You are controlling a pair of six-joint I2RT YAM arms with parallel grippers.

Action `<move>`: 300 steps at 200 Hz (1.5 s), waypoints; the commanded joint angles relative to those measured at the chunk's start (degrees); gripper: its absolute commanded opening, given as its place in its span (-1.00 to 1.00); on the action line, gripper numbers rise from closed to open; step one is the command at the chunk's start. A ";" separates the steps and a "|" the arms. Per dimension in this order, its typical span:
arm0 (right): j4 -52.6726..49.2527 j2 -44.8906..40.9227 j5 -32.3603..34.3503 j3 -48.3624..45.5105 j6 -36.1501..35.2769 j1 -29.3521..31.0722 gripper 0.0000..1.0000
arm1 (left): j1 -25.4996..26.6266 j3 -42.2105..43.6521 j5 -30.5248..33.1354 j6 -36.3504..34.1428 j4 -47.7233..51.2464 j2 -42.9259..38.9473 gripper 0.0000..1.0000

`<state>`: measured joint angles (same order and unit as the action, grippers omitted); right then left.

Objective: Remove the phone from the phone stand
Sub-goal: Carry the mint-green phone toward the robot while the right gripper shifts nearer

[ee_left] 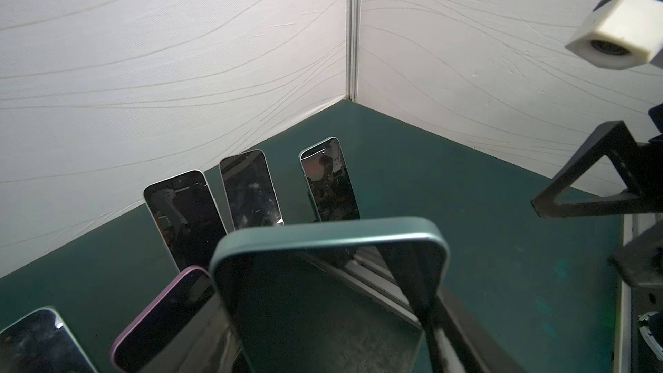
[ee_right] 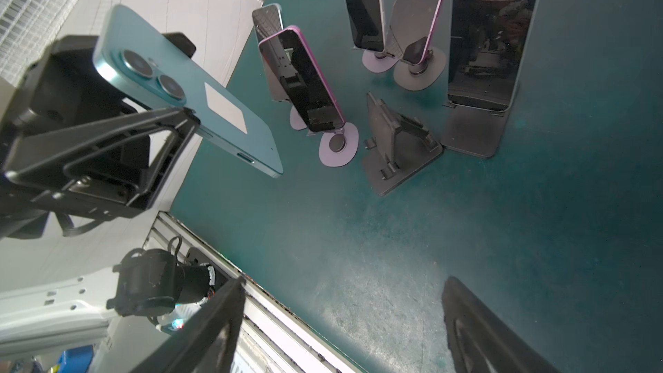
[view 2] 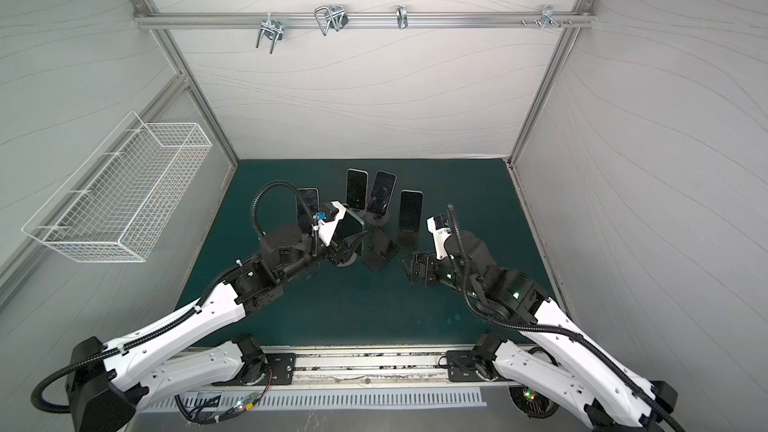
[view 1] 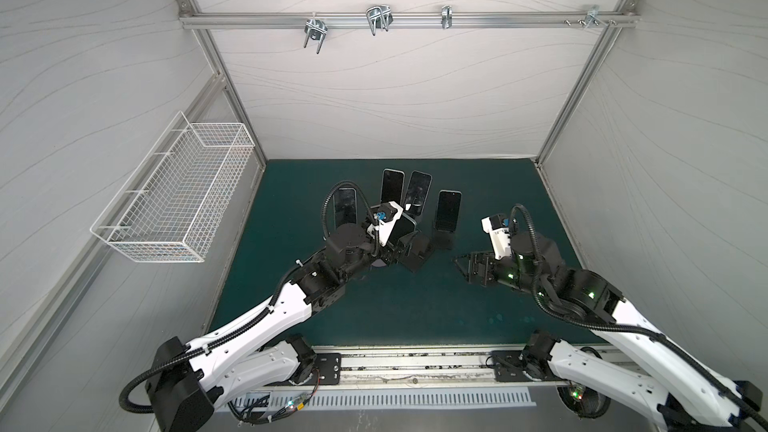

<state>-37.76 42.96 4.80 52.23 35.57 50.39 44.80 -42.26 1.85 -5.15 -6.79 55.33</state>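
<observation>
While the teal phone (ee_right: pixel 201 77) is gripped by its sides in the left end effector (ee_right: pixel 187 81), it is held up in the air, off the empty black phone stand (ee_right: pixel 394 145) and just to its left. The stand is set on the green worktop (ee_right: pixel 538 245). The right end effector (ee_right: pixel 344 281) is held open with nothing in it, near the stand's right side. Other phones (ee_left: pixel 251 191) are propped up behind the stand.

A white wire basket (view 1: pixel 174 197) hangs on the left wall, above the green mat's (view 1: pixel 395 309) left edge. Across the back wall an aluminium rail (view 1: pixel 511 18) carries several metal hooks (view 1: pixel 379 20) — a slotted white strip (view 1: pixel 415 399) lines the table's front edge.
</observation>
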 commanded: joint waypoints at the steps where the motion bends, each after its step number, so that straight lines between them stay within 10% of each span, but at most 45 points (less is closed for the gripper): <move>1: 1.79 0.65 3.24 1.39 -0.09 1.80 0.73 | 0.35 -0.60 2.00 -0.44 0.11 -3.19 0.35; 300: 15.49 20.98 5.33 7.04 -3.92 18.25 0.72 | 0.34 -0.11 14.53 10.14 35.37 -25.97 0.28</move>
<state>-24.84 62.26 9.06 57.17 32.97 67.13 44.95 -39.09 14.20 2.72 27.14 30.61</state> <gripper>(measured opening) 0.859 0.725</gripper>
